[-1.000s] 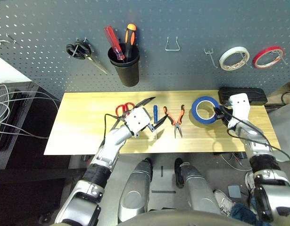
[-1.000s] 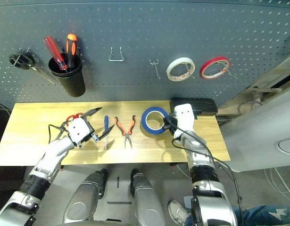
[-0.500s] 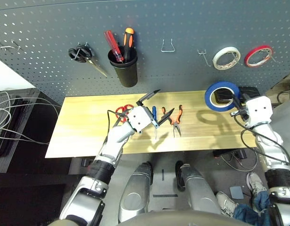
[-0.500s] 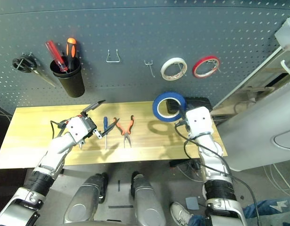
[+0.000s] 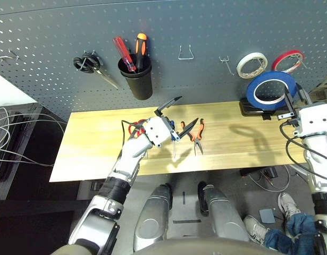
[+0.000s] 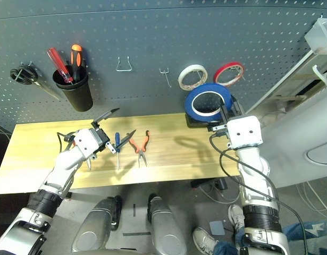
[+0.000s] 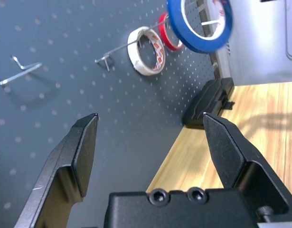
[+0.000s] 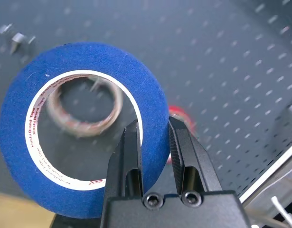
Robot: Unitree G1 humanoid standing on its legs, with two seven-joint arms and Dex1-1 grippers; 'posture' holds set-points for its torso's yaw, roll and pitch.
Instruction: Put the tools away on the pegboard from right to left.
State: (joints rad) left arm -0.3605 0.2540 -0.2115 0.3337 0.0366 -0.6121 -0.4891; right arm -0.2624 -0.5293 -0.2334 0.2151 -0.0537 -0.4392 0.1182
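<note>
1. The right gripper (image 8: 153, 142) pinches the blue tape roll's (image 6: 208, 101) band, one finger inside the ring, holding it up before the pegboard (image 6: 152, 48) near the table's (image 6: 168, 159) right back corner.
2. The left gripper (image 5: 176, 110) is spread wide, empty, above the blue-handled screwdriver (image 5: 174, 139).

The right tool (image 6: 223, 118) holds the blue tape roll (image 6: 208, 102) up before the pegboard (image 6: 152, 32), above the counter (image 6: 168, 159).
</note>
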